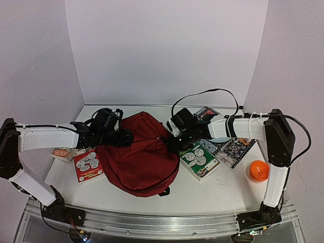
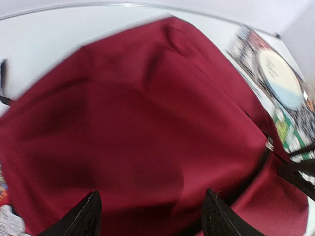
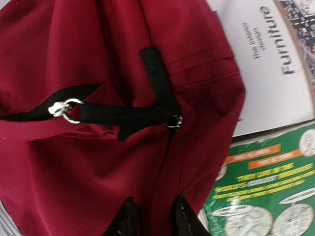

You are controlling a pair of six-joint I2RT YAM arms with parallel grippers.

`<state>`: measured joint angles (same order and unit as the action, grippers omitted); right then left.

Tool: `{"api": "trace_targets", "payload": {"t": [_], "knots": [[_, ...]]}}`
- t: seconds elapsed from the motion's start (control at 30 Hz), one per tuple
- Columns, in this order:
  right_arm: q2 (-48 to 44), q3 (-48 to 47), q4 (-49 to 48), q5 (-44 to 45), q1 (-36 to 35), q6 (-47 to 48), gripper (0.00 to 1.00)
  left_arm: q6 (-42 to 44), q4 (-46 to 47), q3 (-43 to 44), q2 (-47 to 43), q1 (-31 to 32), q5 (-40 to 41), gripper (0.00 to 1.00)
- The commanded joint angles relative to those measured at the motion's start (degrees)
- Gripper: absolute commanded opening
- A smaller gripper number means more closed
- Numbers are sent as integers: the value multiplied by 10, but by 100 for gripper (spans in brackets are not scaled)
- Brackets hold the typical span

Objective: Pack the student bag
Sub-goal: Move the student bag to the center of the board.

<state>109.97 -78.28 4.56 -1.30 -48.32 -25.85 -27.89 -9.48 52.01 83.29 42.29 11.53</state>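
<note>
The student bag is a dark red backpack lying flat in the middle of the table. My left gripper is at its left upper edge. In the left wrist view this gripper is open wide just above the smooth red fabric, holding nothing. My right gripper is at the bag's right edge. In the right wrist view it is pinched on a fold of the red fabric, just below a black zipper pull strap with a silver ring.
A red book and a small book lie left of the bag. A green coin book and patterned books lie to its right, touching its edge. An orange bowl sits at the far right. A white "Furniture" book lies beside the bag.
</note>
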Motion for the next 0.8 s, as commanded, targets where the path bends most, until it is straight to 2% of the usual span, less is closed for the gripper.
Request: {"api": "trace_targets", "payload": {"t": [0.0, 0.17, 0.37, 0.57, 0.77], "knots": [[-22, 13, 11, -33, -45, -23, 21, -60, -28, -32, -20, 39, -21, 75], [-42, 32, 12, -20, -57, -23, 23, -63, -38, -63, -20, 42, 20, 78], [-69, 31, 23, 53, -36, 2, 36, -59, -74, -47, 9, 25, 126, 80], [-42, -13, 22, 74, -17, 24, 52, -53, -78, -48, 20, 20, 136, 76], [7, -56, 13, 79, 20, 26, 57, -50, -75, -52, 37, 19, 144, 74]]}}
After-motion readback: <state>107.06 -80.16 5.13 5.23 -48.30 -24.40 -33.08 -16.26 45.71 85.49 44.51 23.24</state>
